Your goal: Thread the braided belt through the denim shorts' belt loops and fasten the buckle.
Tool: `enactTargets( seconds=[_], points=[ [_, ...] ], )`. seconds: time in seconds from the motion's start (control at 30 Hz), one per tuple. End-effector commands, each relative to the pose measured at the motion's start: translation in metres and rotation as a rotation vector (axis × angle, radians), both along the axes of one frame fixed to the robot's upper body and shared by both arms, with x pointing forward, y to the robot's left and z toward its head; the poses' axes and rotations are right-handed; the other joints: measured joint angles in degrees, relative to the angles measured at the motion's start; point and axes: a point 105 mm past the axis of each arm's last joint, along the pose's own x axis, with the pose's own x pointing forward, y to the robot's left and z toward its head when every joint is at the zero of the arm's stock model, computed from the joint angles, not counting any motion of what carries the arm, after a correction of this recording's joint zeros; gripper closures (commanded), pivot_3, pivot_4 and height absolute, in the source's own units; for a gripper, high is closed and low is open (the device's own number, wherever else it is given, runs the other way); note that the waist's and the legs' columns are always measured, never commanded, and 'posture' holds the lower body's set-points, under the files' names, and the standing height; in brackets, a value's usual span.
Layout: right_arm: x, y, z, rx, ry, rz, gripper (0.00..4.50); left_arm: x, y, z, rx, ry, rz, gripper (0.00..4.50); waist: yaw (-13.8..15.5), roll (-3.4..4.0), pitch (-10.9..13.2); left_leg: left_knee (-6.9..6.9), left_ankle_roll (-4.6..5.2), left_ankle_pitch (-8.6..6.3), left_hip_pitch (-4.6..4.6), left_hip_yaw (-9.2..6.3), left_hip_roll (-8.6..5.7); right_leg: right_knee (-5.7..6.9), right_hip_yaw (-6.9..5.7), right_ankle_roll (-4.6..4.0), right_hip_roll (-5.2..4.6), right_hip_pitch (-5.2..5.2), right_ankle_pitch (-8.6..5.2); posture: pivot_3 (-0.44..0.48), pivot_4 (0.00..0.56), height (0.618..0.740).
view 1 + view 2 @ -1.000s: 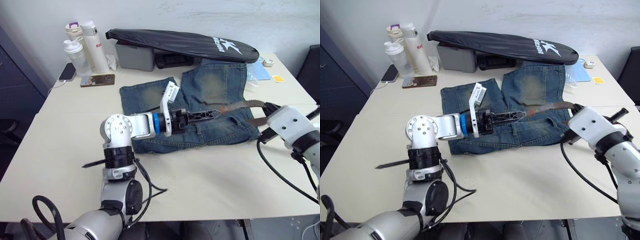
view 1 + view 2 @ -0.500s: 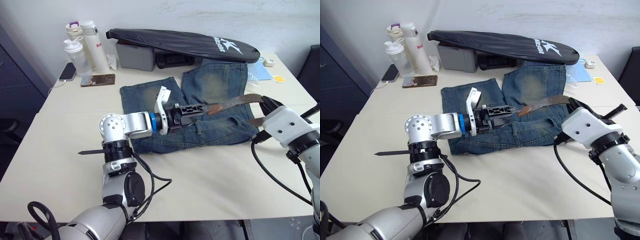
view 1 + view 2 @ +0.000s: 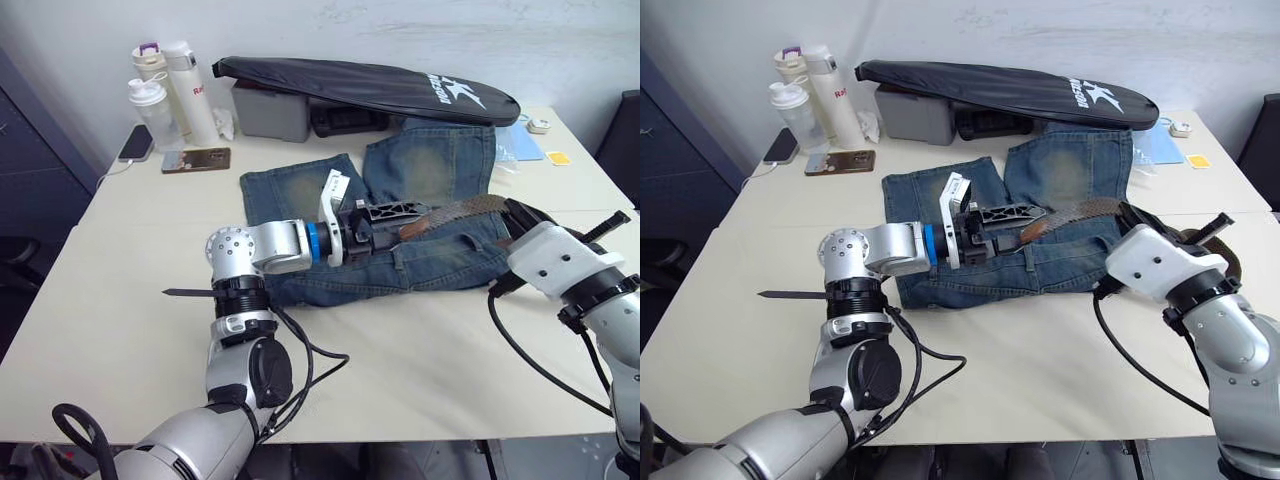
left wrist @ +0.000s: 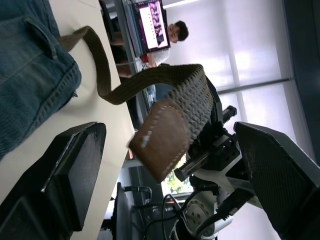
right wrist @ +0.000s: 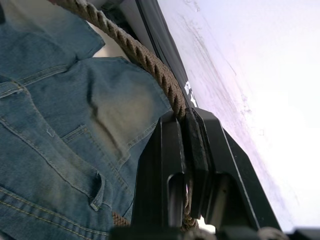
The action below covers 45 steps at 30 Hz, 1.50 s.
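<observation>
The denim shorts (image 3: 425, 175) lie flat mid-table, waistband toward me. My left gripper (image 3: 395, 213) hovers over the waistband with its fingers (image 4: 75, 165) open. The brown leather tip of the braided belt (image 4: 167, 137) hangs between them without being clamped. From there the braided belt (image 3: 455, 209) runs in the air to my right gripper (image 3: 517, 213), which is shut on it (image 5: 185, 135) just off the shorts' right side. A belt loop (image 5: 97, 192) shows on the waistband. The buckle is hidden.
A long black zipped bag (image 3: 370, 88) rests on a grey box (image 3: 268, 112) behind the shorts. Bottles (image 3: 172, 90) and two phones (image 3: 195, 160) stand at the back left. Bare table lies in front of the shorts. A person sits in the background (image 4: 175, 32).
My right gripper has carried the belt slightly leftward, still holding it above the shorts. The belt's tip now sits between the left gripper's fingers, which have sunk slightly.
</observation>
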Motion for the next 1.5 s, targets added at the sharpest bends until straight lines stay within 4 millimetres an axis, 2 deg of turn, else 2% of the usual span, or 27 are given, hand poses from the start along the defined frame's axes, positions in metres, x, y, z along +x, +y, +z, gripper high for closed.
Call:
enactTargets(
  seconds=[0.03,0.07,0.13,0.17,0.2,0.3,0.33,0.43,0.47,0.73,0.83,0.97,1.03,1.07,1.17,1.27,1.33,1.5],
  points=[
    [-0.006,0.009,0.009,-0.007,-0.054,0.015,4.46,-0.03,-0.043,0.021,-0.117,-0.003,-0.176,0.0,-0.01,0.0,0.0,0.0,-0.01,0.0,0.0,0.0,-0.01,-0.01,0.0,0.0,0.0,0.0,0.0,0.0,0.15,0.74],
    [-0.006,0.009,0.008,-0.007,-0.051,0.016,4.46,-0.029,-0.043,0.021,-0.117,-0.001,-0.173,0.0,-0.03,0.0,0.0,0.0,-0.02,0.01,0.0,0.0,-0.01,0.0,0.0,0.0,0.0,-0.01,0.0,0.0,0.15,0.74],
    [-0.006,0.01,0.005,-0.006,-0.044,0.014,4.5,-0.026,-0.042,0.022,-0.121,-0.002,-0.162,0.6,-0.05,0.0,0.0,-0.01,-0.03,0.02,0.0,0.0,0.0,0.0,0.01,0.0,0.02,-0.02,0.0,0.0,0.15,0.74],
    [-0.006,0.01,0.004,-0.006,-0.042,0.013,4.5,-0.025,-0.042,0.022,-0.121,-0.004,-0.156,0.76,-0.04,0.0,0.0,-0.01,-0.03,0.02,0.0,0.0,-0.01,0.0,0.0,0.0,0.02,-0.02,0.0,0.0,0.15,0.74],
    [-0.006,0.01,0.004,-0.006,-0.04,0.012,4.5,-0.025,-0.042,0.022,-0.121,-0.004,-0.153,1.12,-0.03,0.0,0.0,-0.02,-0.03,0.02,0.0,0.0,0.0,-0.01,0.0,0.0,0.02,-0.02,0.0,0.0,0.15,0.74],
    [-0.006,0.009,0.003,-0.009,-0.038,0.005,4.5,-0.024,-0.04,0.021,-0.122,-0.003,-0.151,2.67,-0.01,0.0,0.0,-0.01,-0.03,0.02,-0.01,0.0,-0.02,-0.01,0.0,0.0,0.02,-0.02,0.0,0.0,0.15,0.74],
    [-0.006,0.009,0.003,-0.01,-0.038,0.004,4.5,-0.023,-0.039,0.022,-0.126,-0.003,-0.147,2.98,-0.01,0.0,0.0,0.0,-0.03,0.02,-0.01,0.0,-0.02,-0.01,0.0,0.0,0.01,-0.02,0.0,0.0,0.15,0.74],
    [-0.006,0.008,0.002,-0.015,-0.036,0.002,4.5,-0.017,-0.037,0.024,-0.127,-0.004,-0.118,4.29,-0.01,0.0,0.0,0.0,-0.03,0.02,-0.01,0.0,-0.03,-0.01,0.0,0.0,0.01,-0.02,0.0,0.0,0.15,0.74],
    [-0.006,0.008,0.001,-0.017,-0.033,0.004,4.5,-0.015,-0.036,0.025,-0.128,-0.001,-0.105,4.4,-0.02,0.0,0.0,0.0,-0.03,0.02,0.0,0.0,-0.03,-0.01,0.0,0.0,0.01,-0.02,0.0,0.0,0.15,0.74],
    [-0.007,0.015,-0.003,-0.009,-0.024,0.042,4.5,-0.006,-0.034,0.032,-0.148,-0.004,-0.059,4.4,-0.01,0.0,0.0,-0.01,-0.03,0.02,0.0,0.0,-0.03,-0.02,0.0,0.0,0.02,-0.02,0.0,0.0,0.15,0.74],
    [-0.008,0.012,-0.005,0.066,0.011,0.047,3.41,-0.004,-0.033,0.039,-0.162,-0.019,-0.056,4.5,-0.02,-0.01,0.01,-0.01,-0.03,0.02,-0.01,0.0,-0.03,-0.03,-0.01,0.0,0.02,-0.02,0.0,0.0,0.15,0.74],
    [-0.017,-0.017,0.0,0.219,0.009,-0.036,1.36,-0.007,-0.031,0.044,-0.156,-0.046,-0.08,4.5,0.35,-0.01,0.01,-0.04,-0.03,0.02,-0.02,-0.02,-0.04,-0.03,-0.03,0.0,0.02,-0.01,0.0,0.0,0.15,0.74],
    [-0.021,-0.019,0.005,0.38,0.026,-0.006,0.33,-0.007,-0.029,0.044,-0.15,-0.054,-0.086,4.5,0.46,-0.02,0.01,-0.02,-0.03,0.02,-0.03,0.0,-0.06,-0.03,0.0,0.0,0.0,-0.01,0.0,0.0,0.15,0.74],
    [-0.024,-0.012,0.006,0.561,0.058,0.058,0.02,-0.006,-0.029,0.046,-0.147,-0.057,-0.079,4.5,0.5,-0.05,0.03,-0.03,-0.03,0.02,-0.02,0.0,-0.06,-0.04,0.0,0.0,0.0,0.0,0.0,0.0,0.15,0.74],
    [-0.034,0.023,0.002,0.965,0.207,0.286,0.02,-0.007,-0.031,0.05,-0.149,-0.073,-0.096,4.5,-0.03,-0.06,0.04,-0.07,-0.08,0.03,0.01,-0.05,0.07,0.04,0.0,-0.01,0.09,-0.02,0.0,0.0,0.15,0.74],
    [-0.044,0.052,-0.005,1.219,0.352,0.43,0.02,-0.012,-0.035,0.053,-0.158,-0.092,-0.118,4.5,-0.19,-0.02,0.05,-0.21,-0.18,0.08,-0.01,-0.14,0.19,0.18,-0.03,-0.02,0.12,-0.06,-0.01,0.0,0.15,0.74],
    [-0.046,0.059,-0.007,1.339,0.4,0.452,0.02,-0.014,-0.036,0.055,-0.167,-0.103,-0.131,4.5,-0.25,-0.02,0.05,-0.28,-0.15,0.09,-0.02,-0.15,0.25,0.15,-0.01,-0.03,0.06,-0.06,-0.01,0.0,0.15,0.74],
    [-0.038,0.053,-0.005,1.715,0.402,0.451,0.02,-0.016,-0.033,0.058,-0.172,-0.12,-0.15,4.5,-0.31,-0.03,0.06,-0.3,-0.04,0.12,-0.06,-0.11,0.16,-0.1,0.05,-0.03,-0.05,-0.08,-0.01,0.0,0.15,0.74]
  ],
)
